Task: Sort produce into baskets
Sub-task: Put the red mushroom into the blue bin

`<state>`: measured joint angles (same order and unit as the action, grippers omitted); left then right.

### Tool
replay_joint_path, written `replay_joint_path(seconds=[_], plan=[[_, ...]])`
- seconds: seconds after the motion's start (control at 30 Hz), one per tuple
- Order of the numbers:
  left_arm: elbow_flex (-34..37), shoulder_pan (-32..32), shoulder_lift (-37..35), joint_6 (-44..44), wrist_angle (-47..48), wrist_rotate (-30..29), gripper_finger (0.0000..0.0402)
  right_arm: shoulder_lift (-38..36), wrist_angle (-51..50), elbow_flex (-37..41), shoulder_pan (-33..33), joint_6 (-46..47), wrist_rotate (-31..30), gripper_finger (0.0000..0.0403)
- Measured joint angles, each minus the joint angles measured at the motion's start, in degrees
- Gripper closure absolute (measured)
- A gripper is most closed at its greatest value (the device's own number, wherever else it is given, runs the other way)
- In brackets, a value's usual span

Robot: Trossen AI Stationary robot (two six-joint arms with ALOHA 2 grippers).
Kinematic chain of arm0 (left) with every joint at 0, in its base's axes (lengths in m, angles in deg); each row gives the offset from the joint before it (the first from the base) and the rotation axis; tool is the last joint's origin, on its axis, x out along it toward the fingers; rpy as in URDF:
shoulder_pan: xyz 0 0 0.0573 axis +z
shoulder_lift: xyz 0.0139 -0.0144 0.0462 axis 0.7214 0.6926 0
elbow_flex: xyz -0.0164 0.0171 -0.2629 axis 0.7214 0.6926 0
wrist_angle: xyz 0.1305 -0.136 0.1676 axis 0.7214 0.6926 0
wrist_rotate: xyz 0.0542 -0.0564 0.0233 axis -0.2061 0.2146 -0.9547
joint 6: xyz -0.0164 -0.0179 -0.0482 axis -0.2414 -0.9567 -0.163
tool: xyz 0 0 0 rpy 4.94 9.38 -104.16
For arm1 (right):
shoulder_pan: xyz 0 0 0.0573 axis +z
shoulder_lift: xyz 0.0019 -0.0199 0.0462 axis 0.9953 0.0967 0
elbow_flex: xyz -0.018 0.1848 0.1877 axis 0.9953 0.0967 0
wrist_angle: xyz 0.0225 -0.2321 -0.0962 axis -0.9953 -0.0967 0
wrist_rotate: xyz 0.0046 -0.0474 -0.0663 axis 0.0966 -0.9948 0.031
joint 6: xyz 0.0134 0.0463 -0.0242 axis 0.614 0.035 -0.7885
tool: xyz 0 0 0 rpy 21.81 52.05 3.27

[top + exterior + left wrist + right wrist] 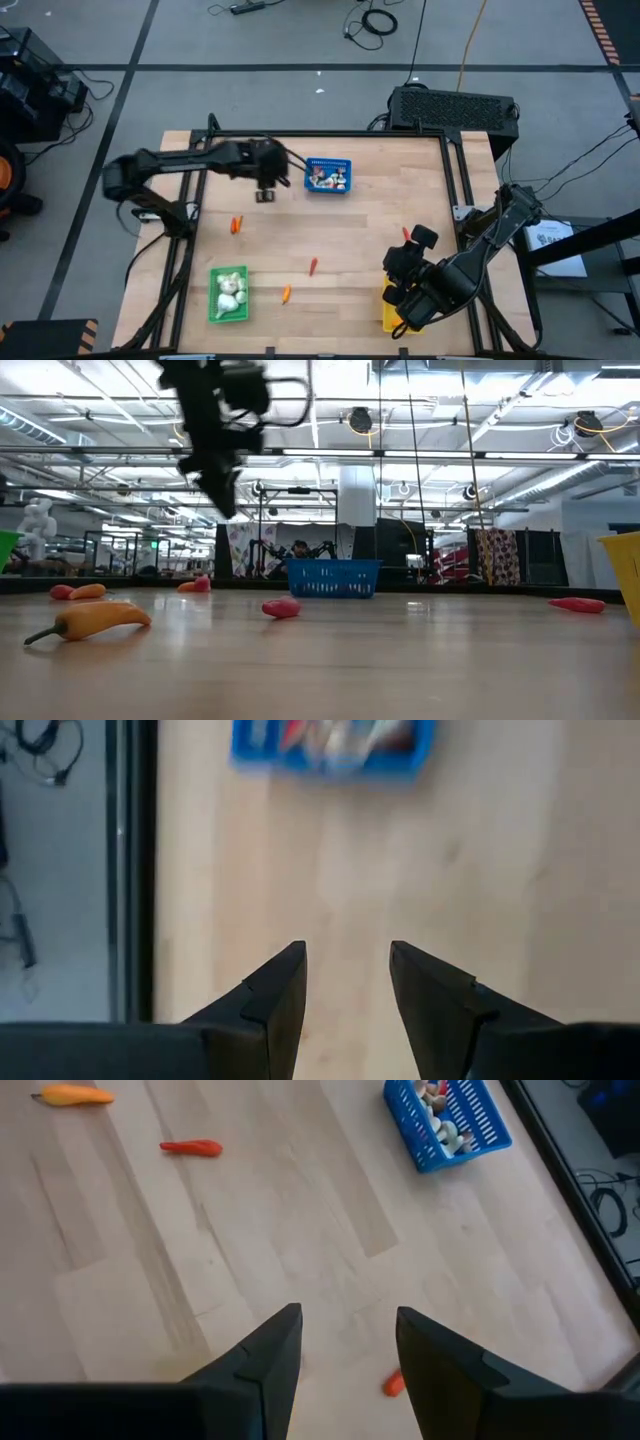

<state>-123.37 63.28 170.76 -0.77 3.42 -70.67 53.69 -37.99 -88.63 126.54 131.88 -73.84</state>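
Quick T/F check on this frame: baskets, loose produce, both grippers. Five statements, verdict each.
1. The left gripper is open and holds nothing. True.
2. The green basket is empty. False: white bulbs lie in it.
3. The blue basket sits at the table's far edge with produce in it. True.
4. All produce is sorted. False: several pieces, such as a red one and an orange one, lie loose on the table.
5. The right gripper grips a carrot. False: it is open and empty, by the yellow basket.
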Motion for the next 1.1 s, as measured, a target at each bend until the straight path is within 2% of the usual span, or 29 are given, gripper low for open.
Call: replay_joint_path(seconds=[0.1,0.2,0.3,0.37,0.67,0.87,1.1], plan=[[7.0,6.0,-5.5,6.7,-4.2,0.3,0.0247,0.0,0.0,0.0,-0.5,-0.4,-0.2,0.0248],[12.6,11.5,-8.1,13.0,-7.1,0.7,0.0247,0.0,0.0,0.0,-0.8,-1.5,-1.0,0.0248],[15.9,16.6,-7.9,17.8,-9.8,7.5,0.0247,0.0,0.0,0.0,-1.2,-2.3,-2.2,0.0248],[16.2,19.5,-6.4,19.0,-10.9,11.6,0.0247,0.0,0.0,0.0,-1.5,-2.8,-2.5,0.0248],[15.5,26.0,-0.2,23.5,-12.9,17.5,0.0247,0.0,0.2,0.0,-2.1,-3.7,-3.0,0.0248],[15.5,28.4,4.7,23.6,-18.7,16.9,0.0247,0.0,0.2,0.0,-2.3,-4.7,-3.1,0.0248],[15.5,28.7,7.5,24.0,-19.8,16.1,0.0247,0.0,0.6,0.0,-2.4,-4.6,-3.0,0.0248]])
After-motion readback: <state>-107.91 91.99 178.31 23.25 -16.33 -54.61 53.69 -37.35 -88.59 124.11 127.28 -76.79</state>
